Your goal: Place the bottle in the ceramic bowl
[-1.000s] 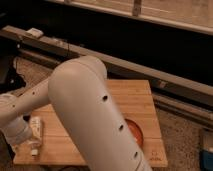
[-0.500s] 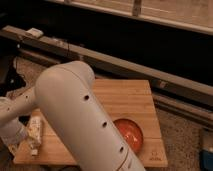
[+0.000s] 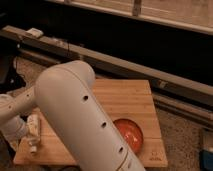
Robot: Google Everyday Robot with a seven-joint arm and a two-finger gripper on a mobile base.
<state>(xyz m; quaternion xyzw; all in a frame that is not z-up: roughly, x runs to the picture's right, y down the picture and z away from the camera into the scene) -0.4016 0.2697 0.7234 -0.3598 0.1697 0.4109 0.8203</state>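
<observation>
The small cream bottle (image 3: 33, 129) lies on the left part of the wooden board (image 3: 127, 100), its white cap pointing toward the near edge. The red-orange ceramic bowl (image 3: 131, 135) sits on the board's near right part, partly hidden by my big white arm link. My gripper (image 3: 20, 131) is at the far left, right beside the bottle. The bottle and the bowl are well apart.
My thick white arm link (image 3: 80, 115) crosses the middle of the view and hides much of the board. A dark rail (image 3: 125, 65) runs behind the board. A blue object (image 3: 207, 152) shows at the right edge. The floor is speckled.
The big arm link has swung left, uncovering more of the bowl. The bottle has stayed about where it was on the left of the board.
</observation>
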